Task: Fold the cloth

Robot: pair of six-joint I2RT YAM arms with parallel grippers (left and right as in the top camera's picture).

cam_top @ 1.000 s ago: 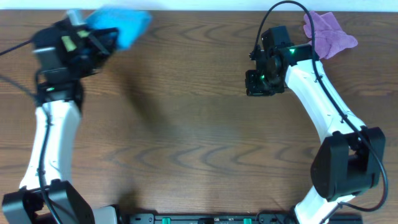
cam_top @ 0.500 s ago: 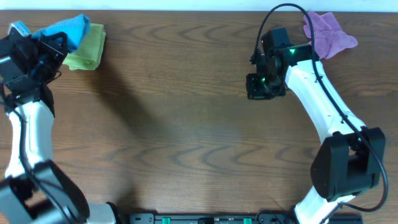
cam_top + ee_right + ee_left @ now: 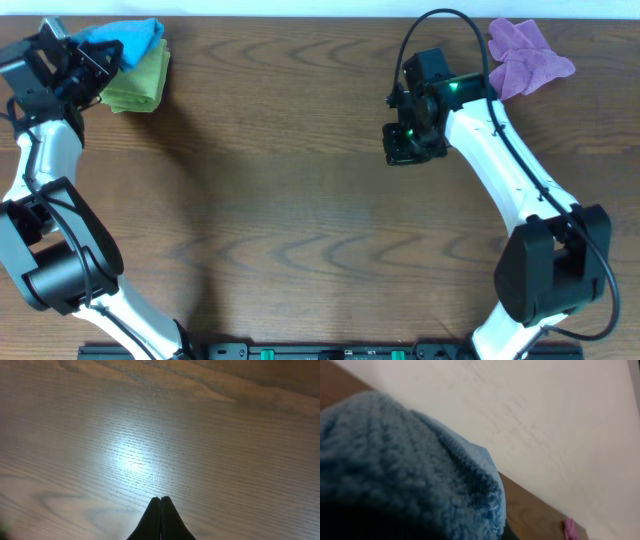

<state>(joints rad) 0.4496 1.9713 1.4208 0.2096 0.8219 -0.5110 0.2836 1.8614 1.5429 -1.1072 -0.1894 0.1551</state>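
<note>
Since the frame half a second back, the blue cloth [image 3: 128, 33] has swung with the left gripper [image 3: 97, 53] a little further inward along the back edge, and the right gripper [image 3: 404, 148] has drifted slightly toward the middle of the table [image 3: 300, 230].

That blue cloth sits bunched right at the left gripper's tips, resting partly on the green cloth [image 3: 140, 85] just below and ahead of them. On my left wrist feed, blue pile fills the lower left of the view and hides the fingers, so I cannot tell whether they are clamped or already slack. The right gripper hangs over bare wood with its fingertips [image 3: 154, 519] pressed together, carrying nothing. The purple cloth [image 3: 525, 52] lies crumpled well behind it, out toward the far corner.

My worry is the release. The blue bundle looks loose and close to the table's back edge. If I let go while it is only half on the green one, I judge it could spill open or slide off. Pulling the hand away with fibres snagged could drag the green cloth out of its fold too.
</note>
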